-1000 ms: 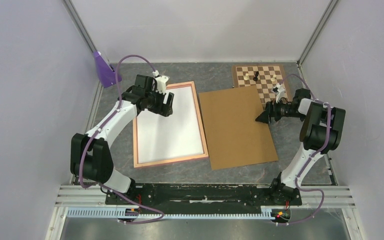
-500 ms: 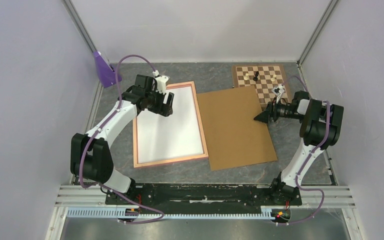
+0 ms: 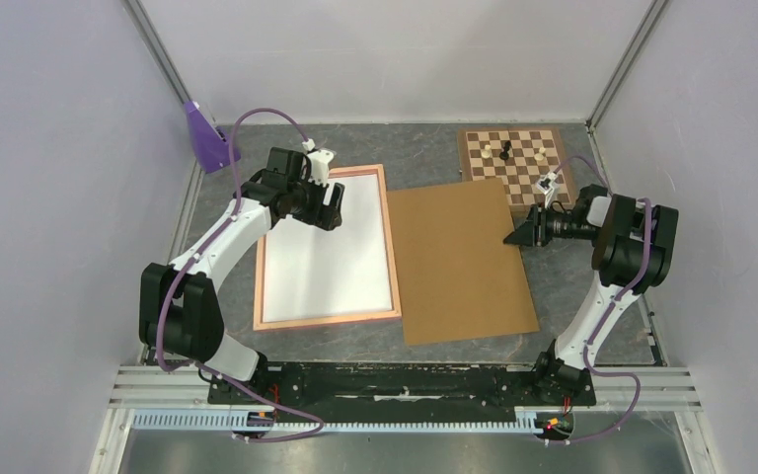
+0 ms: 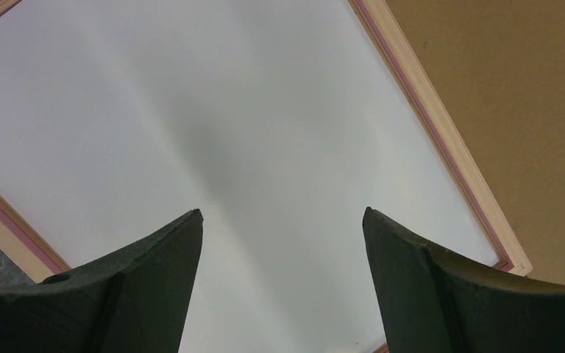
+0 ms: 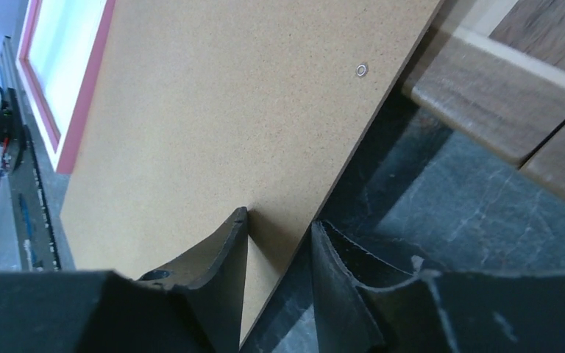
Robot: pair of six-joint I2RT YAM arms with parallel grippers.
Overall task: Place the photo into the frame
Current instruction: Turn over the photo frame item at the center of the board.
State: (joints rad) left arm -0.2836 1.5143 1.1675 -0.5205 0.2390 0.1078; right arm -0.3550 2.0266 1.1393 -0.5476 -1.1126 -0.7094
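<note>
The frame (image 3: 326, 322), thin and pink-edged, lies flat at centre-left with a plain white sheet (image 3: 326, 267) filling it. The photo's printed side does not show anywhere. My left gripper (image 3: 326, 219) hovers open over the sheet's upper left part, its fingers spread wide in the left wrist view (image 4: 282, 213) with only white sheet between them. My right gripper (image 3: 510, 237) sits at the right edge of the brown backing board (image 3: 459, 267). In the right wrist view (image 5: 279, 217) one finger is over the board and the other beyond its edge, a gap showing between them.
A brown-and-cream chessboard (image 3: 518, 163) with a few pieces (image 3: 503, 150) stands at the back right, close behind the right gripper. A purple object (image 3: 204, 136) is at the back left corner. The board's left edge lies against the frame.
The right gripper's jaws have narrowed over the board's edge. The backing board has shifted left and turned, and the frame has slid left and straightened with it. The left arm has not moved.
</note>
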